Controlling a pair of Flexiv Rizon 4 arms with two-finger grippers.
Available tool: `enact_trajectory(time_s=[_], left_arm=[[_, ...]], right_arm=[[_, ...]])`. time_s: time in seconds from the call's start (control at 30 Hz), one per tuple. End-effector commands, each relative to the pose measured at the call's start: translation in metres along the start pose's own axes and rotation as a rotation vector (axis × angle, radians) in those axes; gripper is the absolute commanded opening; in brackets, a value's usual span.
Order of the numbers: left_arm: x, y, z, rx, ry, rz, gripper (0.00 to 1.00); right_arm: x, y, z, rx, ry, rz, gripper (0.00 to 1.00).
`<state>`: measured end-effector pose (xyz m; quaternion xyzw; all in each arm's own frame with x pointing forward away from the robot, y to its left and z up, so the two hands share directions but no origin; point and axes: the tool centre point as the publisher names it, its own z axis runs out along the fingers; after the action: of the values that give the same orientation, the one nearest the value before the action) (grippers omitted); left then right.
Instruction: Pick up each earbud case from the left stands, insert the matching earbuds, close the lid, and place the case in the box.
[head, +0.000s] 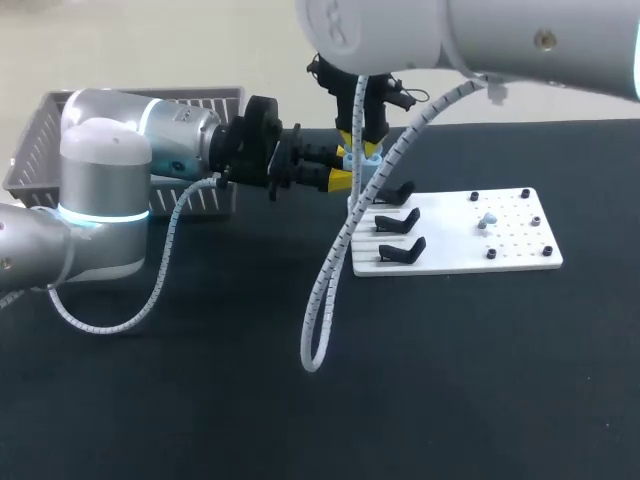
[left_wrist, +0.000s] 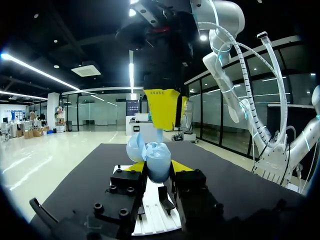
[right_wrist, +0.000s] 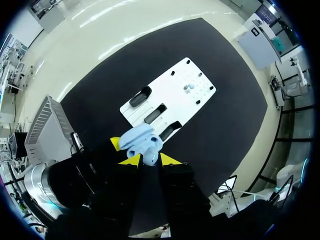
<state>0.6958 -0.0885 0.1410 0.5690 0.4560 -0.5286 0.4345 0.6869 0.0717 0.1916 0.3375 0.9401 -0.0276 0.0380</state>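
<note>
— Where's the earbud case?
— The pale blue earbud case (left_wrist: 159, 162) is held up off the bench (head: 200, 400) with its lid open, over the stand end of the white board (head: 450, 258). The left jaws reach in level from the left and are clamped on its body from two sides.
— And the right jaws?
— They come straight down over the case's open top. They are pinched on a pale blue earbud (left_wrist: 159, 134), whose lower end meets the case.
— What's on the board?
— Three black stands (head: 398, 218) in a row, and a second earbud (head: 487, 219) among the pegs at the other end.
— The box?
— A grey slatted basket (head: 30, 150) sits at the bench's left rear, behind the left arm (head: 100, 200).
</note>
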Motion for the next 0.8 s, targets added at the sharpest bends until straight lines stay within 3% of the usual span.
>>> enact_trajectory(time_s=[0.03,0.8], left_arm=[[0.0004,0.0001,-0.0001,0.0,0.0,0.001,0.0],[0.0004,0.0001,-0.0001,0.0,0.0,0.001,0.0]], right_arm=[[0.002,-0.0061,0.002,-0.002,-0.007,0.008,0.0],[-0.0072,-0.0039,0.0075,-0.014,-0.013,0.018,0.0]])
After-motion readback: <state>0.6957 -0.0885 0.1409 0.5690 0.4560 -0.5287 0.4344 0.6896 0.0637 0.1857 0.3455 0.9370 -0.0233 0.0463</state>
